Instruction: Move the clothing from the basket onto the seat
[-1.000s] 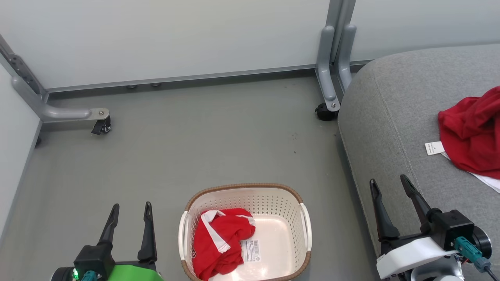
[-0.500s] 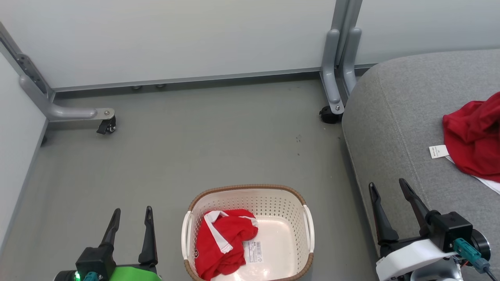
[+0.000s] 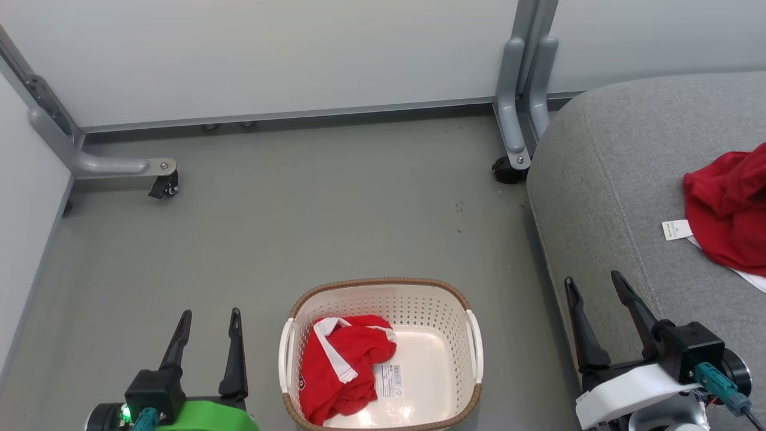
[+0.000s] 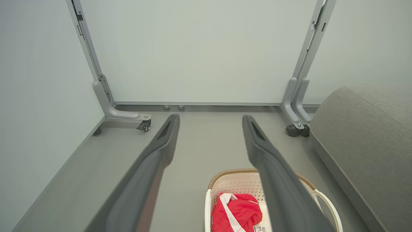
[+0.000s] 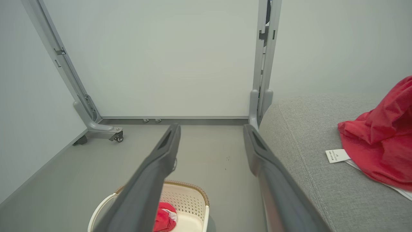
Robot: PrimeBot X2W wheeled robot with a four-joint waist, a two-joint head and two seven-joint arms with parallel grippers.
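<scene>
1. The grey floor takes up the middle and left of the head view. Pale wall panels close it off along the top.
2. The seat is a grey fabric cushion with a rounded corner and a stitched seam. It runs down the right side of the frame from upper right to lower right.
3. The basket is cream with holes in its walls, a brown rim and white side handles. It stands on the floor at bottom centre, left of the seat and apart from it.
4. The red garment on the seat lies crumpled at the right edge of the frame and is cut off by it. A strip of white shows under its lower edge.
5. The red garment in the basket has white trim and lies bunched in the basket's left half. The pale basket floor shows to its right.
6. The right gripper sits at lower right over the seat's near edge, its fingers spread apart and holding nothing.
7. The left gripper sits at lower left over the floor, just left of the basket, also spread and empty.
8. One grey metal leg lies at upper left and another leg stands at the upper right by the seat. Each ends in a small black caster.
9. A white tag lies on the seat just left of the garment there.
10. A label sticker lies on the basket floor, right beside the bunched garment.
</scene>
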